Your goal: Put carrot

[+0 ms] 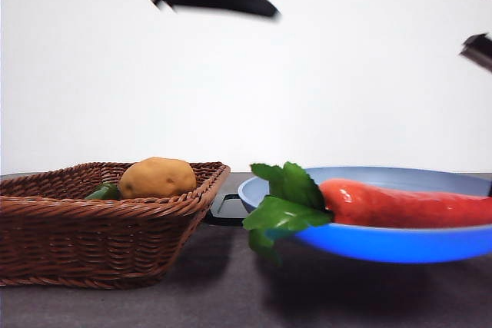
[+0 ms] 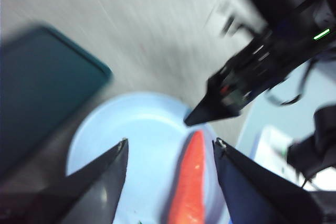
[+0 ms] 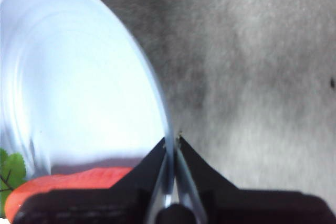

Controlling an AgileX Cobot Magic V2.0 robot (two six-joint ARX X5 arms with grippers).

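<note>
1. While my 2 arms stood over the scene, the dark table (image 1: 231,297) stretched under everything, the largest thing in sight.
2. The blue plate (image 1: 384,245) was held up above the table on the right of the front view, just beside the basket, with a small gap between their rims.
3. The brown wicker basket (image 1: 92,243) stood on the left of the front view; a rounded yellow-brown potato (image 1: 157,177) lay inside it, and next to the potato a bit of a green item (image 1: 104,191) showed above the rim.
4. The carrot (image 1: 407,205) lay on its side in the plate, its green leaves (image 1: 284,205) hanging over the plate's rim toward the basket.
5. My left gripper (image 2: 170,148) hung in the air above the plate with its 2 jaws spread wide and holding nothing; the carrot (image 2: 191,182) showed between them, well below and untouched.
6. My right gripper (image 3: 172,141) was clamped on the rim of the plate (image 3: 79,77), its 2 jaws pinched together with the thin edge between them; the carrot (image 3: 63,184) lay inside the plate near that spot.
7. A dark teal tray (image 2: 42,87) showed blurred in my left wrist view, on the table beside the plate.
</note>
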